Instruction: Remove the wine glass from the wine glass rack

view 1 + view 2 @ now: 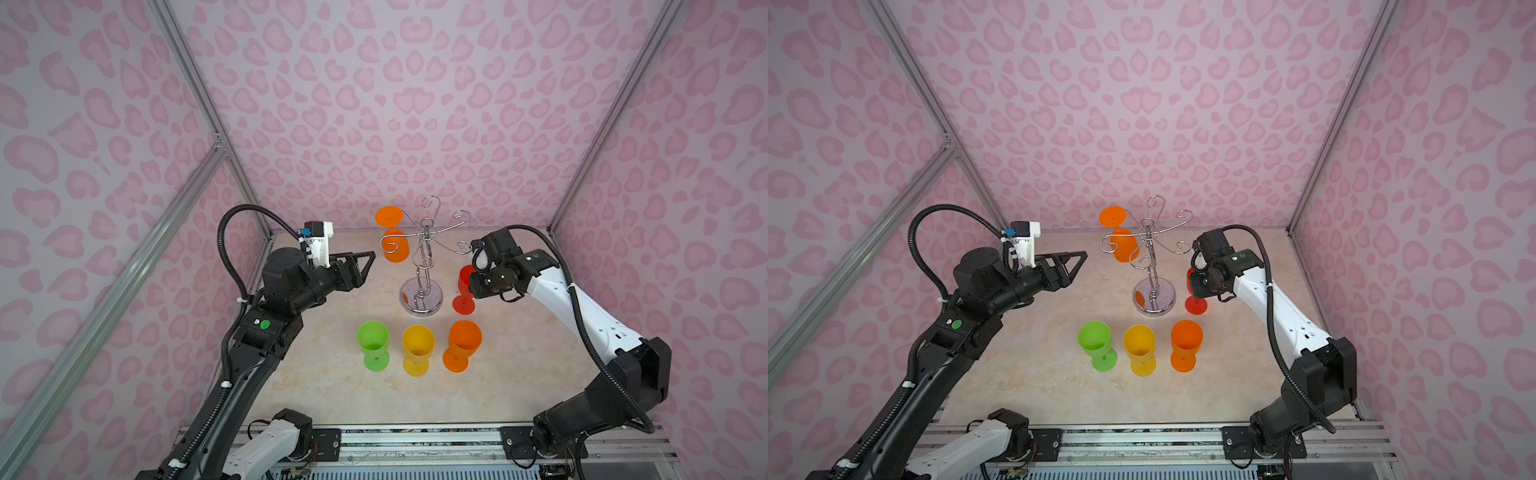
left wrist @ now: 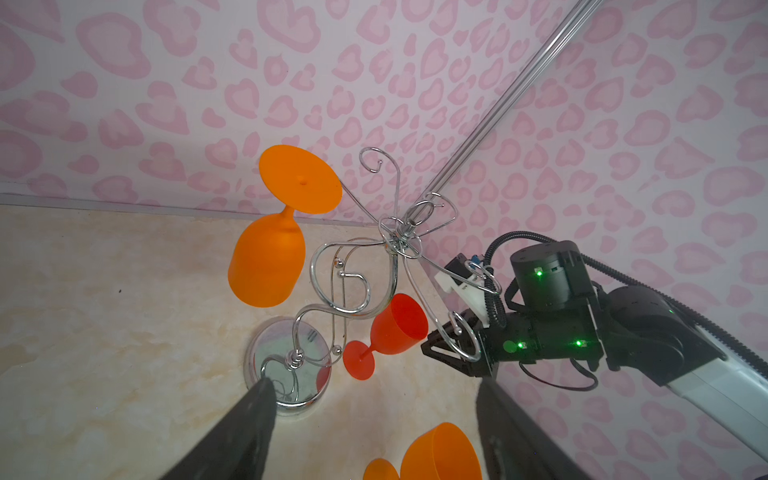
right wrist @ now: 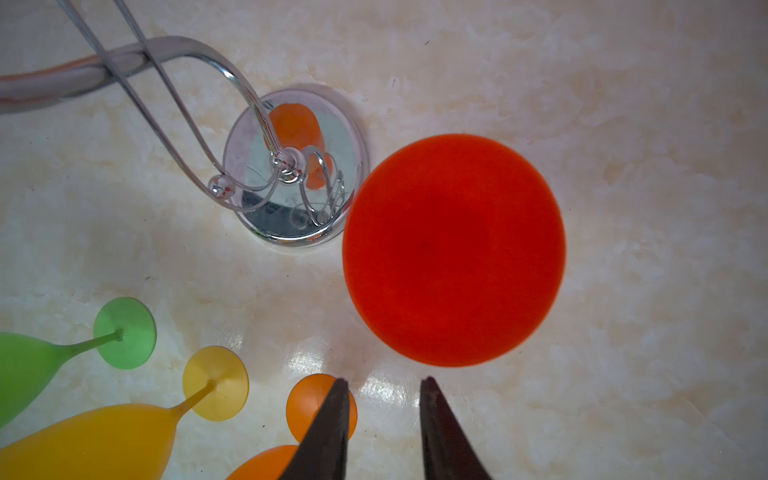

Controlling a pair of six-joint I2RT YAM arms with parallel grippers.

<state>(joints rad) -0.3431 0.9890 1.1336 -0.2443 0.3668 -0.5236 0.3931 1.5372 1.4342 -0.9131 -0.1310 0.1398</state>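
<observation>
Your chrome wire wine glass rack (image 1: 423, 266) stands on its round mirror base near the back of the pale marble-patterned counter (image 1: 332, 395). One orange plastic wine glass (image 1: 395, 247) hangs upside down on it, with its foot caught in a curled hook arm on the rack's far-left side and its bowl pointing down, clear of the counter.

Your left gripper (image 1: 370, 257) is level with that bowl, to its left. It is near the bowl but apart from it, and it points toward the rack. In the left wrist view its fingers (image 2: 249, 424) are spread wide with nothing between them, so it is released.

On the opposite side of the rack, a red plastic wine glass (image 2: 397, 324) stands upright on the counter, its foot just beside the mirror base. Your right gripper (image 3: 382, 380) sits right by this glass's rim. In the right wrist view its fingertips (image 3: 338, 395) are parted over bare counter and grasp nothing. The red rim lies just beyond them, and no contact shows in that view.

Three more plastic glasses stand upright in a row at the front of the counter, well apart from both grippers: a green glass (image 1: 372, 338), a yellow glass (image 1: 417, 343) and a second orange glass (image 1: 464, 338).
</observation>
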